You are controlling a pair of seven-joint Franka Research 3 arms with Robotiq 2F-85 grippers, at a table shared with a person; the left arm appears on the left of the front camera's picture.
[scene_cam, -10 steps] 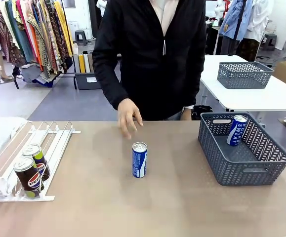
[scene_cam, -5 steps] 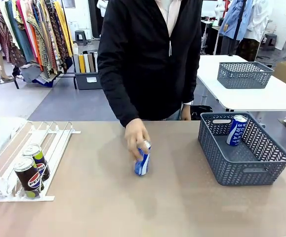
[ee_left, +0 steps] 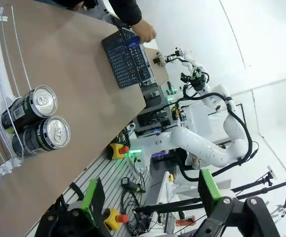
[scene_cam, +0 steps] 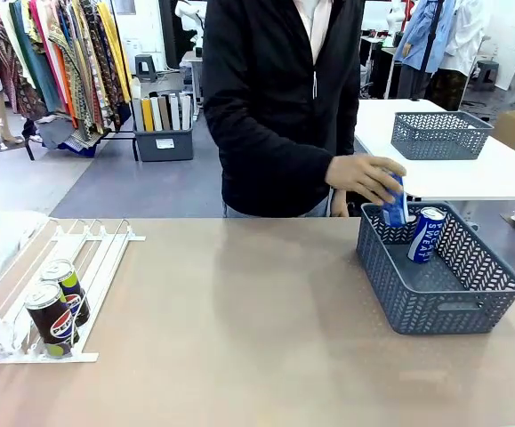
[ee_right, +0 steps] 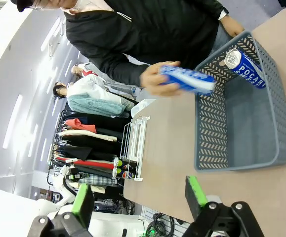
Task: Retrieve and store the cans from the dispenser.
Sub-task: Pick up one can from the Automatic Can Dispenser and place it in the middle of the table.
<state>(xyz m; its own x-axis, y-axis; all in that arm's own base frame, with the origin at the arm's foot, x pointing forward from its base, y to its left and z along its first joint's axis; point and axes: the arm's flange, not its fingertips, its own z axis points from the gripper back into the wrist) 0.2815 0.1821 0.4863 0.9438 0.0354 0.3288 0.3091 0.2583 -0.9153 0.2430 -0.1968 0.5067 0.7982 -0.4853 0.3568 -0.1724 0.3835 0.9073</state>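
Since half a second earlier, the person's hand (scene_cam: pixel 362 175) has carried the blue can (scene_cam: pixel 396 207) from the middle of the table (scene_cam: pixel 239 347) to the far left corner of the grey mesh basket (scene_cam: pixel 435 307). The hand is clamped round the can, which is held tilted. A second blue can (scene_cam: pixel 426 234) leans inside the basket against its far wall. Two black cans (scene_cam: pixel 54 316) sit at the low end of the white dispenser (scene_cam: pixel 106 237), one behind the other. Left gripper (ee_left: pixel 150 192) and right gripper (ee_right: pixel 139 197): jaws apart, holding nothing.

dispenser (scene_cam: pixel 97 249) left, two cans (scene_cam: pixel 52 316) at low end | basket (scene_cam: pixel 435 307) right (one can (scene_cam: pixel 426 233) inside, held can (scene_cam: pixel 396 209) above rim)
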